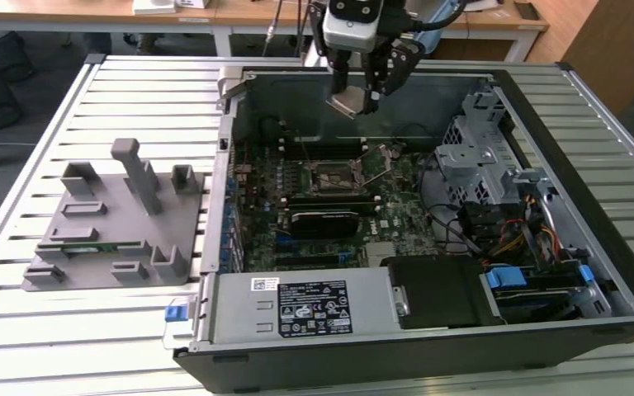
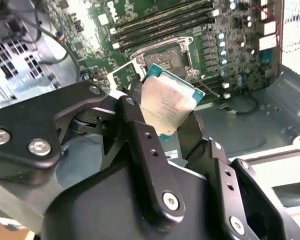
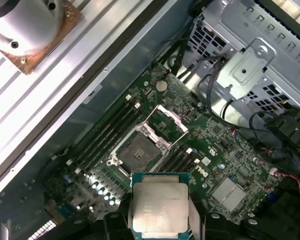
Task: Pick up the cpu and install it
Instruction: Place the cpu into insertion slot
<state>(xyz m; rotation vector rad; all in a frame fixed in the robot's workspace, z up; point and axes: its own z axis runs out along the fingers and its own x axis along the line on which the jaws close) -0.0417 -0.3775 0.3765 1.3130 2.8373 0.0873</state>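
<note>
Exterior view – gripper (image 1: pixel 363 91) clamped on tilted silvery square cpu (image 1: pixel 352 102), hanging free near far wall of case (image 1: pixel 295 99) – socket (image 1: pixel 340 175) well below.

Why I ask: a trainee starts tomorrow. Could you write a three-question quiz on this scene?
1. True or false: the gripper is shut on the cpu.
2. Pick one: the cpu socket is A) open and empty, B) clamped over a chip, C) under a heatsink.
3. Short answer: does the cpu touch the cpu socket?

Key: 1 true. 2 A. 3 no, it is held clear above it.
</note>
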